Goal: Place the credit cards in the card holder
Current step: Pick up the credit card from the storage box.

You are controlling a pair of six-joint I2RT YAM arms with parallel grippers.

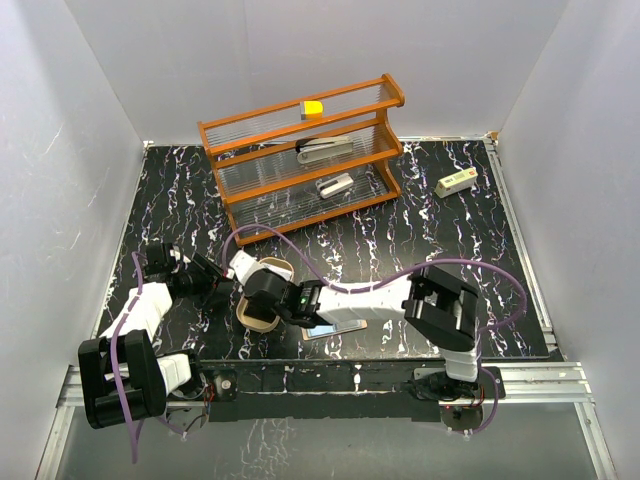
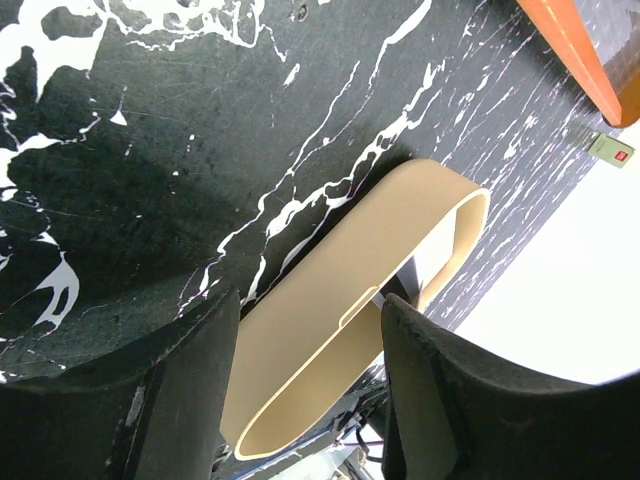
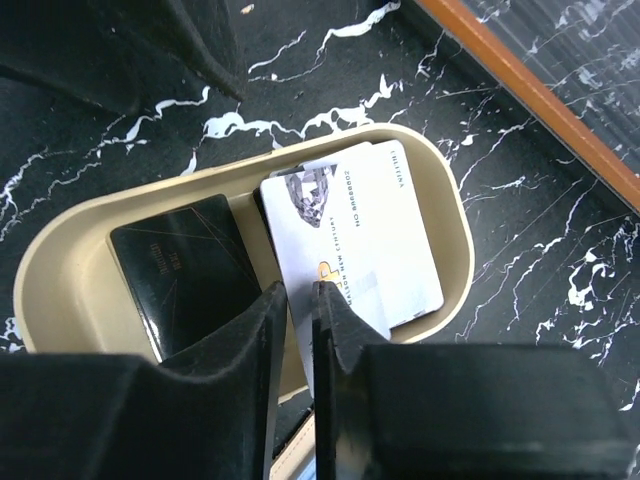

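The tan oval card holder [image 1: 274, 269] lies on the black marbled mat at the front left. In the right wrist view the holder [image 3: 60, 270] has a black card [image 3: 180, 265] lying flat in it. My right gripper [image 3: 300, 295] is closing on the edge of a white card [image 3: 370, 225] that leans into the holder; it also shows in the top view [image 1: 262, 292]. My left gripper [image 2: 310, 330] has its fingers on either side of the holder's side wall [image 2: 330, 290], not yet closed on it. Another card [image 1: 335, 328] lies on the mat to the holder's right.
An orange wire rack [image 1: 300, 150] with grey staplers and a yellow block [image 1: 313, 108] stands at the back. A small white box [image 1: 456, 182] lies at the back right. The card holder's tan rim shows under my right fingers. A purple cable [image 1: 350, 280] loops over the mat.
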